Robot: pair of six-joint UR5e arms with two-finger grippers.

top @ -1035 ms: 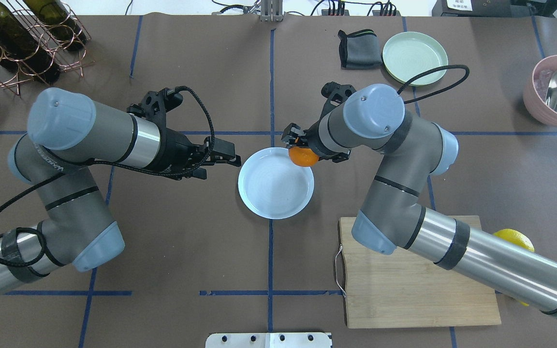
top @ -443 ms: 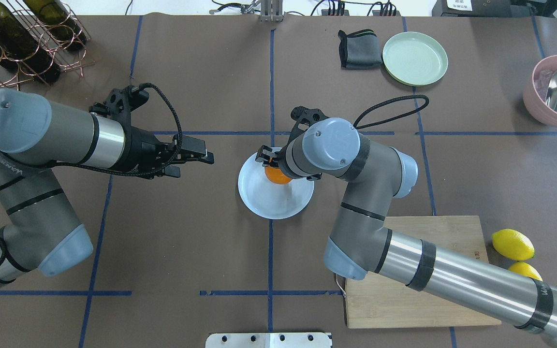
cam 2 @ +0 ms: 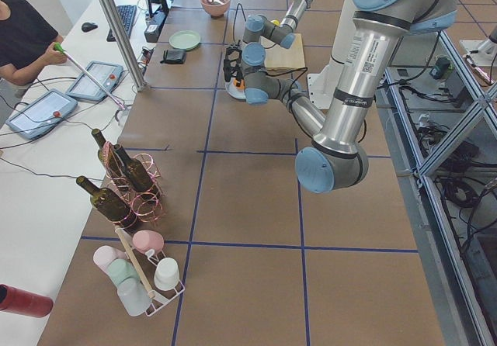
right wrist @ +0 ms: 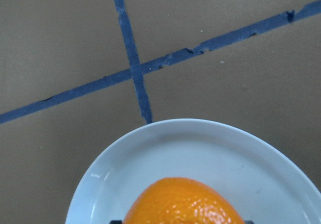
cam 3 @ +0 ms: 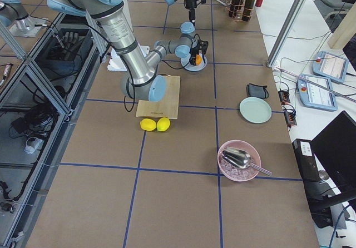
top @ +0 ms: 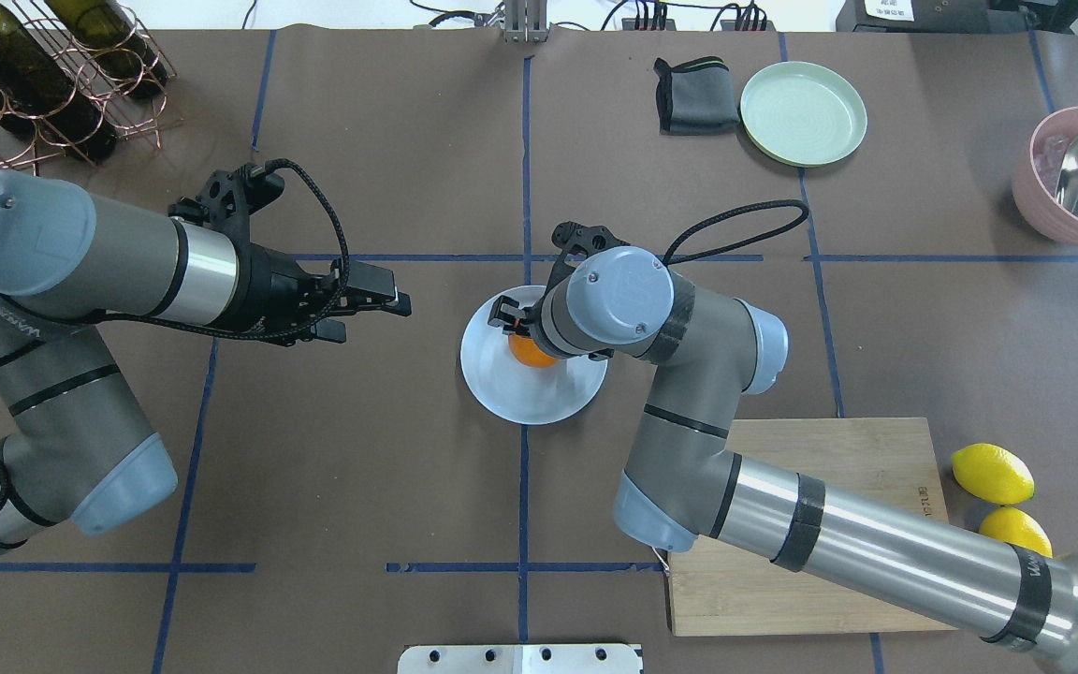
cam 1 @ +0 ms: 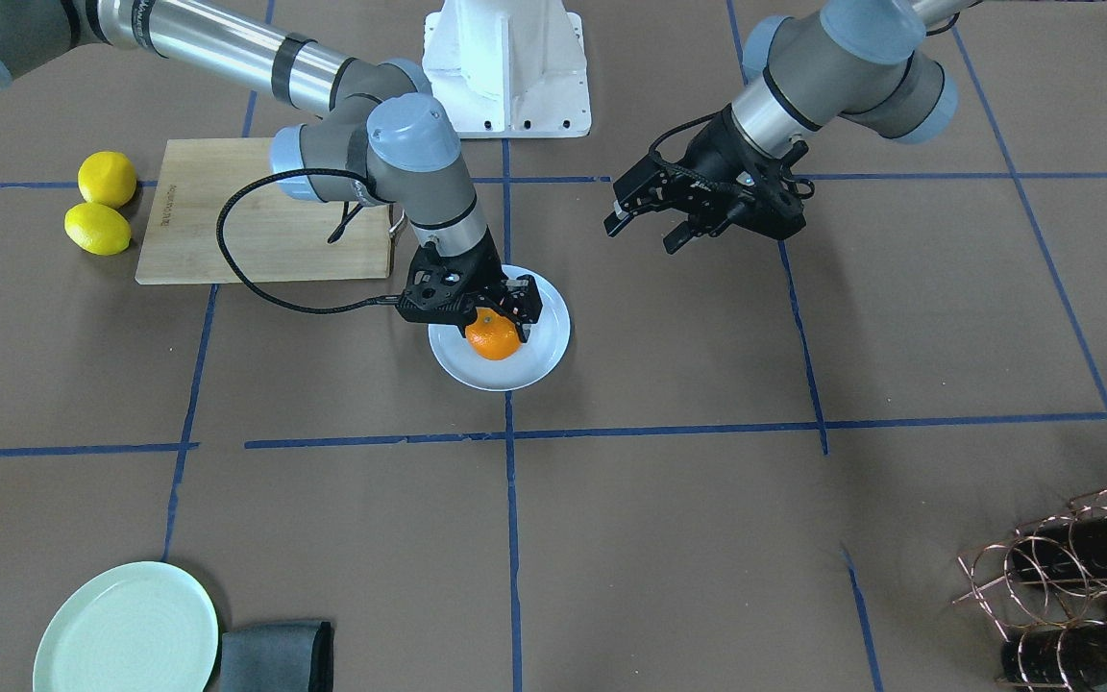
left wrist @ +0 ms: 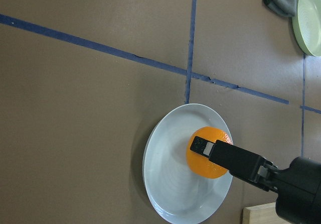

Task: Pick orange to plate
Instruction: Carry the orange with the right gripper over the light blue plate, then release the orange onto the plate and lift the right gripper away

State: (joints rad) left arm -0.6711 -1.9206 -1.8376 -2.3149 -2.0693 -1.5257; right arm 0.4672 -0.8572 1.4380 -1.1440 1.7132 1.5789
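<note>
The orange (cam 1: 493,341) is in the middle of the white plate (cam 1: 544,360), low in the dish; whether it rests on the plate I cannot tell. My right gripper (cam 1: 495,325) is opening around the orange, one finger at each side. From overhead the right wrist covers most of the orange (top: 525,354) and part of the plate (top: 506,393). The right wrist view shows the orange (right wrist: 183,204) close up inside the plate's rim (right wrist: 165,131). My left gripper (top: 375,320) hangs open and empty, left of the plate. Its camera looks down on the orange (left wrist: 203,166).
A wooden cutting board (top: 876,445) lies under the right arm, with two lemons (top: 993,473) beside it. A mint-green plate (top: 803,112) and a dark cloth (top: 693,94) sit at the back. A pink bowl with a scoop (top: 1063,187) stands far right, a bottle rack (top: 43,84) far left.
The right arm carried the orange from the plate's far right rim to over its middle and lowered it. The left arm drew back to the left, away from the plate.
</note>
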